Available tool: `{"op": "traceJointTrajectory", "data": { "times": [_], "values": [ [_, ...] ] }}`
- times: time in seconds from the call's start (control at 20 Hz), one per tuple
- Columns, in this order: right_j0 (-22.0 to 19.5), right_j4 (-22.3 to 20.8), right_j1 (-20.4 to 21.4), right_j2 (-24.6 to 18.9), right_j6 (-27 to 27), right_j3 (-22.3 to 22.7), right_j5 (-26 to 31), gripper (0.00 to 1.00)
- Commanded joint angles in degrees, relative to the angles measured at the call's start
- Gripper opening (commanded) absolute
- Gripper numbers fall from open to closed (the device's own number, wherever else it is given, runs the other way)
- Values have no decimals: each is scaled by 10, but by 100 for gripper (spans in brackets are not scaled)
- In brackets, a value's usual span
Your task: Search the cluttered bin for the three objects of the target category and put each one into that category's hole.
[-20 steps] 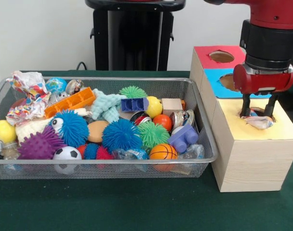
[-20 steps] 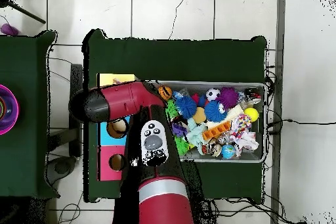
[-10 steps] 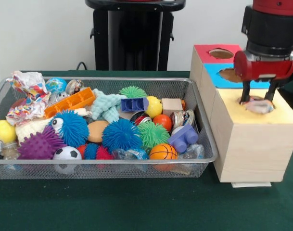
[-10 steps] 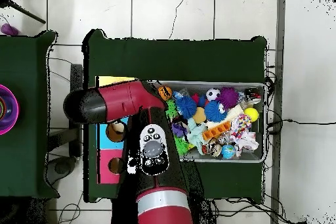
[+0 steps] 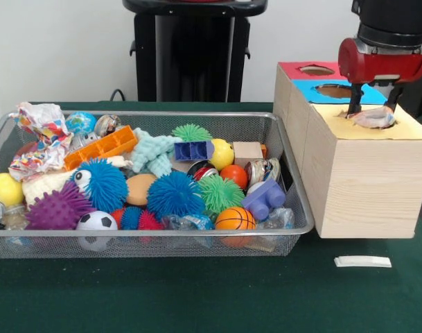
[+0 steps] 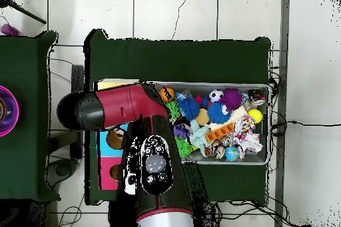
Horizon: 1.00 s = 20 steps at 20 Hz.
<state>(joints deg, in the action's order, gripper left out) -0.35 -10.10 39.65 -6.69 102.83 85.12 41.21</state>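
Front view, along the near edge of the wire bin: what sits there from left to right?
Spiky purple ball → black-and-white soccer ball → small orange basketball → lilac plastic toy block; outside the bin comes the wooden box with the yellow top.

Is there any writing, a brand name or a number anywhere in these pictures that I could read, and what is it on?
None can be read.
The crumpled wrapper in the wire bin has a colourful print, but no legible words.
The small white tag on the green table by the wooden box looks blank.
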Motion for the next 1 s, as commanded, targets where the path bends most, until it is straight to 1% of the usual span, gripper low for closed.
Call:
{"op": "traceJointTrajectory", "data": {
  "times": [0.05,0.3,0.4,0.8,0.9,0.95,1.0],
  "values": [
    [-24,0,31,-1,18,74,60,100],
    [-24,-4,17,-2,19,65,49,100],
    [-23,-4,9,-3,19,47,58,100],
    [-23,-7,2,-4,15,30,66,100],
    [-25,-9,1,-6,11,29,59,100],
    [-25,-11,3,-6,11,32,51,0],
    [-24,-12,3,-6,13,32,48,0]
  ]
}}
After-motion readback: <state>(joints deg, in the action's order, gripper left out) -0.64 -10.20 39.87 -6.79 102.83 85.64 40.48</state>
